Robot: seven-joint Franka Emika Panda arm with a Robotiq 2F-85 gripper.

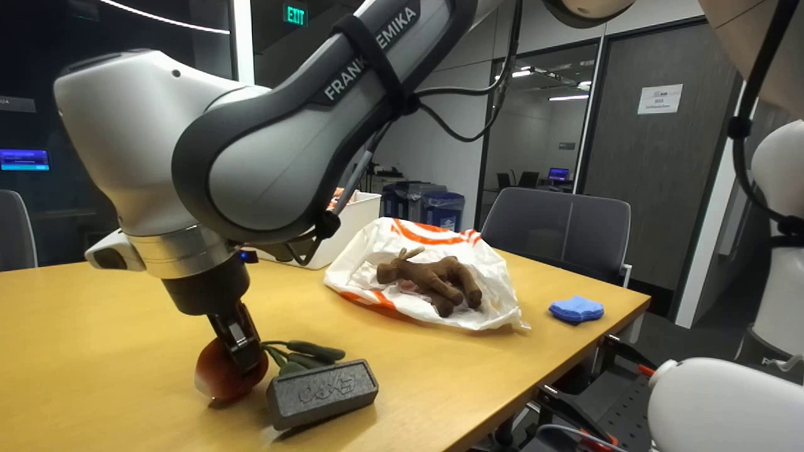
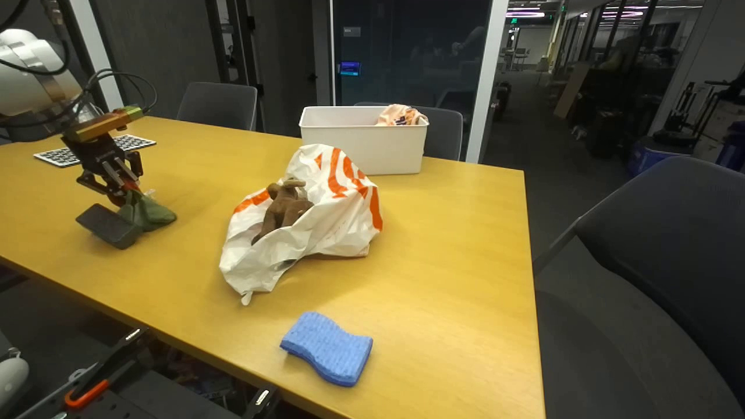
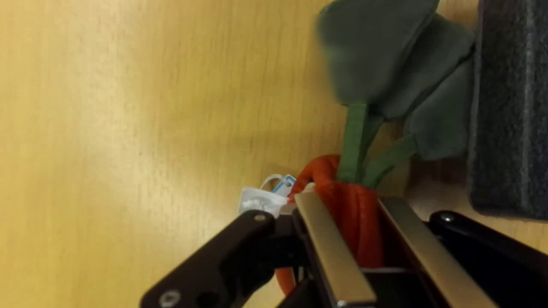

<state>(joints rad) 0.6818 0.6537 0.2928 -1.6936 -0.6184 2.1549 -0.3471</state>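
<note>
My gripper (image 1: 244,356) is down at the table with its fingers closed around a red-orange plush toy (image 1: 217,375) with green leaves. In the wrist view, the gripper (image 3: 346,200) has the red plush (image 3: 356,218) bunched between its two pads. The plush's green leaves (image 3: 381,47) spread away from the fingers, and a white tag (image 3: 262,201) sticks out beside the left finger. A dark grey block (image 1: 323,390) with raised lettering stands tilted beside the leaves; it also shows in the wrist view (image 3: 505,111). In an exterior view the gripper (image 2: 123,191) mostly hides the red part, and the leaves (image 2: 148,212) show.
A white plastic bag (image 1: 493,263) with orange marks lies on the table, with a brown plush animal (image 1: 430,276) on it. A blue sponge (image 2: 329,349) lies near the table edge. A white bin (image 2: 364,148) with cloth inside and a checkered board (image 2: 131,141) are on the table.
</note>
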